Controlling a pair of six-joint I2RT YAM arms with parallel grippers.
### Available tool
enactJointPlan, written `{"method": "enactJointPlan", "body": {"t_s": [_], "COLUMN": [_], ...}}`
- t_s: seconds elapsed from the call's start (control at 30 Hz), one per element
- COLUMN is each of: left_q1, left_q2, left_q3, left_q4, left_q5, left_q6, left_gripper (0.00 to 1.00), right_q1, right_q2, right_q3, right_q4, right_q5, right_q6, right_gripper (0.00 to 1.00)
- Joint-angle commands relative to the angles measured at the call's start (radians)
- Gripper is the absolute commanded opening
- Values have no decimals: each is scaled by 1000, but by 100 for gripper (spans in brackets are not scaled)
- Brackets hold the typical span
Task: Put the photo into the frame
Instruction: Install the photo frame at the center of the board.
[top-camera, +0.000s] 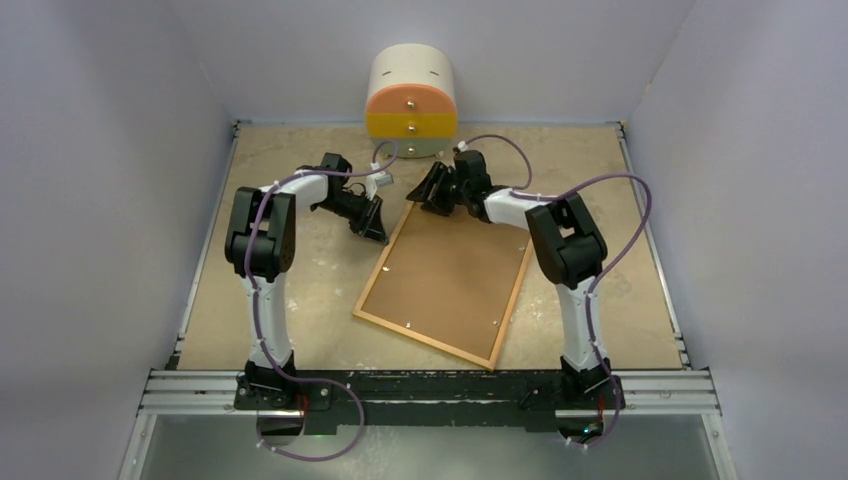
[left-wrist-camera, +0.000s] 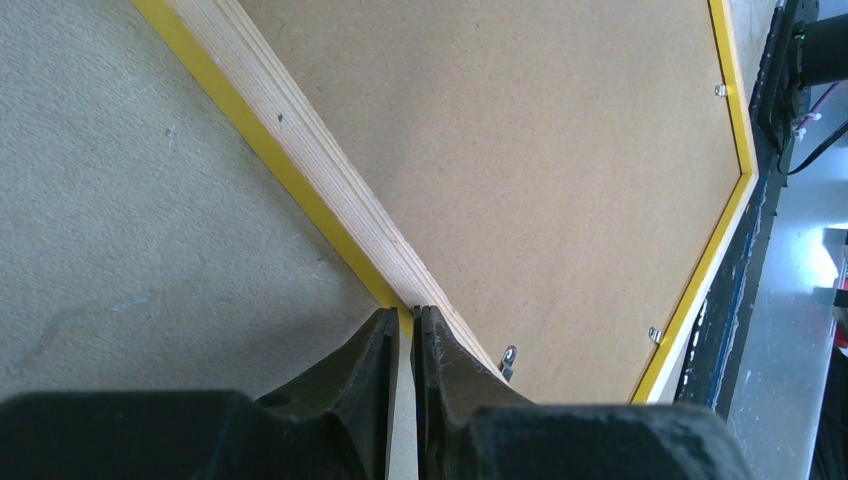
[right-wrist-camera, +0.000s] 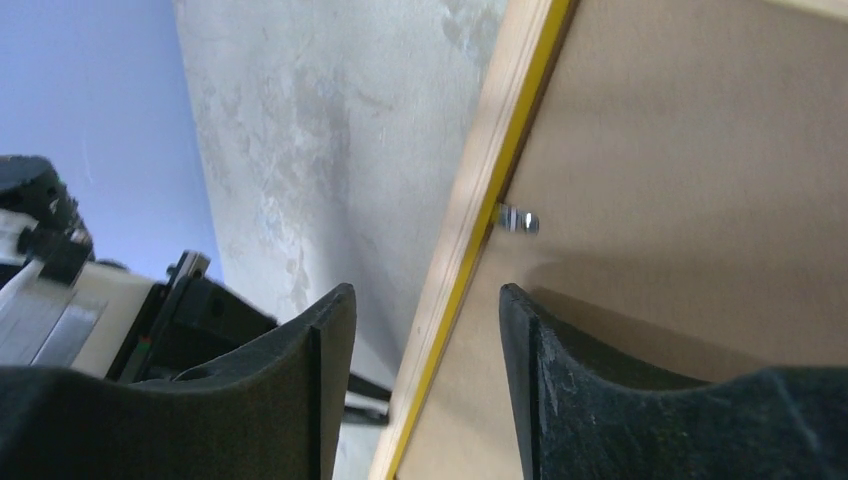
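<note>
**Right claw at the frame's far left corner, left claw along its left side, photo out of sight**

The left claw is nearly shut against the outside of the rim of the frame. Its 2 fingers are pressed almost together, with only a narrow gap between them, partway along the left side. That touch looks meant to pin or tip that side.

The right claw is released. Its fingers are spread astride the rim at the far left corner, 1 over the brown backing board and 1 over the table, touching neither as far as I can tell. A small metal tab sits just ahead of it on the inner edge, and working that tab is probably why the claw waits there.

The frame lies back-up and skewed on the table between the 2 arms. Its wood-coloured back is uppermost, and the yellow front shows only as a thin line along the edges. The board fills the opening, with more tabs along the rim.

The photo appears in no view, and I cannot tell whether it lies under the board. A cream drum-shaped cabinet with orange and yellow drawers stands behind, well apart.
</note>
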Motion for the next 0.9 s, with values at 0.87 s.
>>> {"method": "enactJointPlan", "body": {"t_s": [0.87], "left_q1": [-12], "left_q2": [-22], "left_q3": [-27], "left_q4": [-29], "left_q5": [-39], "left_q6": [52], "left_gripper": [13], "right_q1": [-300], "right_q2": [-329], "right_q3": [-353], "right_q4": [-99], "right_q5": [183], "right_q6": [-87], "right_gripper": [53]}}
